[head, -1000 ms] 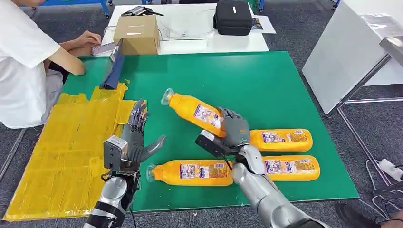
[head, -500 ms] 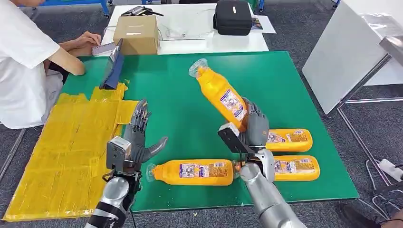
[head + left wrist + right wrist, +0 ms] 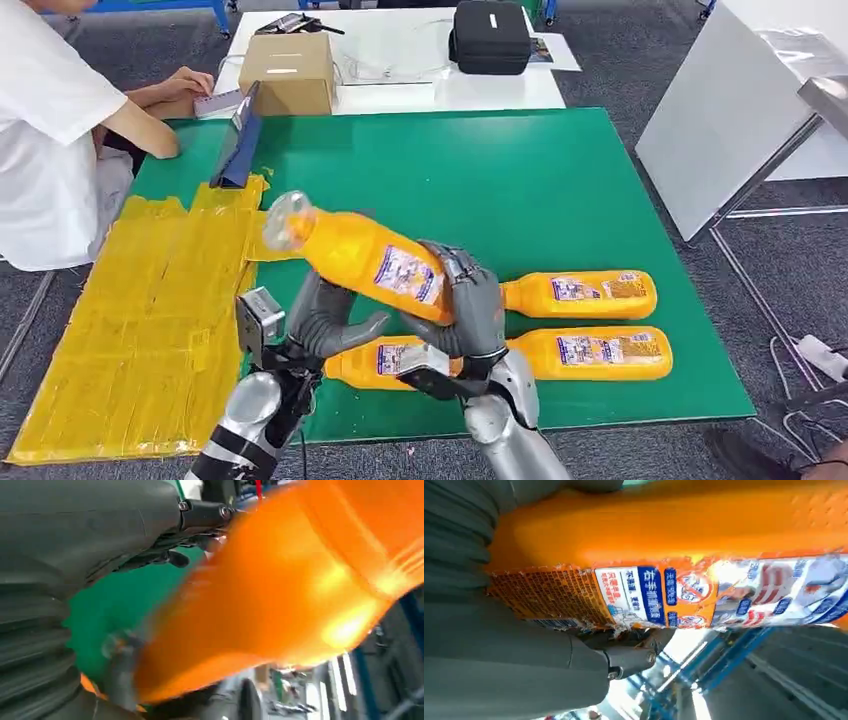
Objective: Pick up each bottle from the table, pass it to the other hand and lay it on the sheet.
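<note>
My right hand (image 3: 468, 310) grips an orange bottle (image 3: 365, 258) by its lower body and holds it in the air, tilted, with the clear cap toward the yellow sheet (image 3: 150, 300). My left hand (image 3: 322, 318) is right under the bottle's middle, fingers reaching up behind it and thumb spread; no closed grip shows. The left wrist view has the bottle (image 3: 280, 595) blurred and very near my left hand (image 3: 75, 555). In the right wrist view the label (image 3: 674, 595) sits against my right hand (image 3: 499, 655). Three more orange bottles (image 3: 580, 293) (image 3: 600, 352) (image 3: 375, 362) lie on the green table (image 3: 480, 170).
A person (image 3: 50, 130) in white sits at the far left by the sheet's far end. A dark blue stand (image 3: 238, 140) is at the sheet's far corner. A cardboard box (image 3: 287, 70) and black case (image 3: 490, 35) sit on the white table behind. A white board (image 3: 730, 110) leans at the right.
My right hand has swung the held bottle left and up, from over the table's middle to above my left hand. My left hand has turned in under the bottle.
</note>
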`<state>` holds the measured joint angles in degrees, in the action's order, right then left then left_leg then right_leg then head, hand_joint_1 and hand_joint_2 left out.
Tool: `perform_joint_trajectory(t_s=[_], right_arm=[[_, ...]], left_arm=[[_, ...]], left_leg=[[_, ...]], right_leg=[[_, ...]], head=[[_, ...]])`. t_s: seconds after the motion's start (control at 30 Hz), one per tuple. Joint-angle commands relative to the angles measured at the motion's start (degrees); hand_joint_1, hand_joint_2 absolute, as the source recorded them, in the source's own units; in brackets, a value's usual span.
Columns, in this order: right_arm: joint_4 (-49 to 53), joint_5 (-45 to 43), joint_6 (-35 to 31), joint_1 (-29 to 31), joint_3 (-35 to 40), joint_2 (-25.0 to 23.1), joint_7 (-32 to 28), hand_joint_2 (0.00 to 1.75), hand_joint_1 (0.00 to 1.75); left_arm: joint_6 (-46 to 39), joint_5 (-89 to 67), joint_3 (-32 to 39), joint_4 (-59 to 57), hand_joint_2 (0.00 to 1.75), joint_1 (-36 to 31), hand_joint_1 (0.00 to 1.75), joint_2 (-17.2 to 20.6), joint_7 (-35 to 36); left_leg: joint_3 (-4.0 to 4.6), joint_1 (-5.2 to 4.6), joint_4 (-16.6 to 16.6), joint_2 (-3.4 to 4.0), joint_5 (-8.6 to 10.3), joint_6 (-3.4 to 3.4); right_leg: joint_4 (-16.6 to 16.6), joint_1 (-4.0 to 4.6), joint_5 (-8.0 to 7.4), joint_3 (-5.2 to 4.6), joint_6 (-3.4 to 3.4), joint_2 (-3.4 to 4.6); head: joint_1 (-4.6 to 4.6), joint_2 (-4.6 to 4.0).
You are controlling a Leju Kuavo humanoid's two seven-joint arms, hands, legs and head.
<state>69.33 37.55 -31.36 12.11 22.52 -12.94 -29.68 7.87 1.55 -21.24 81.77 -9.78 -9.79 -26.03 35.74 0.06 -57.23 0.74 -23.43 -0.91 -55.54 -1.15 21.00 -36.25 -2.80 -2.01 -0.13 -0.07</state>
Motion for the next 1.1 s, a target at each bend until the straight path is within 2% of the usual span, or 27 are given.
perform_joint_trajectory(t_s=[0.03,0.17,0.43,0.47,0.5,0.63,1.1], right_arm=[[-6.18,-0.80,0.13,2.47,4.12,0.80,-1.26,1.75,1.54],[-6.18,-0.80,0.13,2.47,4.12,0.80,-1.26,1.75,1.52],[-16.75,-0.40,0.63,5.36,6.84,-0.67,-1.87,1.75,1.61],[-17.76,-0.52,0.21,5.54,7.07,-0.91,-2.28,1.75,1.61],[-18.02,-0.56,-0.03,5.47,7.41,-0.95,-2.49,1.75,1.61],[-16.88,-0.91,0.24,5.27,7.83,-0.78,-2.45,1.75,1.61],[-9.96,-1.92,0.99,3.86,8.80,0.45,-1.65,1.75,1.73]], left_arm=[[1.51,2.45,-2.90,0.68,1.75,-3.42,0.00,3.85,0.72],[1.51,2.45,-2.90,0.68,1.75,-3.42,0.00,3.85,0.72],[2.66,6.22,-2.67,2.87,1.75,-2.63,0.00,4.52,0.02],[1.14,5.66,-2.49,3.05,1.75,-2.57,0.00,4.43,-0.01],[-0.94,4.17,-2.45,3.28,1.75,-2.50,1.75,4.18,-0.42],[-2.00,3.67,-2.57,2.29,1.75,-2.76,1.75,3.86,-0.36],[-8.03,-0.59,-2.80,1.14,1.75,-3.11,1.75,3.05,-1.72]], left_leg=[[-0.25,0.09,-0.01,0.01,-0.10,0.08],[-0.17,0.05,0.03,-0.01,-0.04,0.05],[-0.43,0.12,0.00,0.08,-0.17,0.10],[-0.22,0.06,0.03,0.04,-0.06,0.07],[-0.34,0.11,0.00,0.04,-0.12,0.10],[-0.14,0.05,0.02,-0.01,-0.04,0.05],[-0.39,0.12,-0.02,-0.15,-0.16,0.10]], right_leg=[[0.02,0.07,0.08,0.25,0.16,0.20],[0.02,0.03,0.04,0.16,0.08,0.10],[0.01,0.08,0.12,0.40,0.21,0.33],[0.03,0.04,0.03,0.21,0.12,0.18],[0.02,0.08,0.09,0.34,0.18,0.24],[0.02,0.04,0.04,0.14,0.09,0.09],[-0.02,0.08,0.20,0.43,0.20,0.10]], head=[[0.00,0.00],[0.00,0.00],[-0.02,0.00],[0.00,0.00],[0.00,0.00],[-0.02,0.00],[0.00,0.00]])
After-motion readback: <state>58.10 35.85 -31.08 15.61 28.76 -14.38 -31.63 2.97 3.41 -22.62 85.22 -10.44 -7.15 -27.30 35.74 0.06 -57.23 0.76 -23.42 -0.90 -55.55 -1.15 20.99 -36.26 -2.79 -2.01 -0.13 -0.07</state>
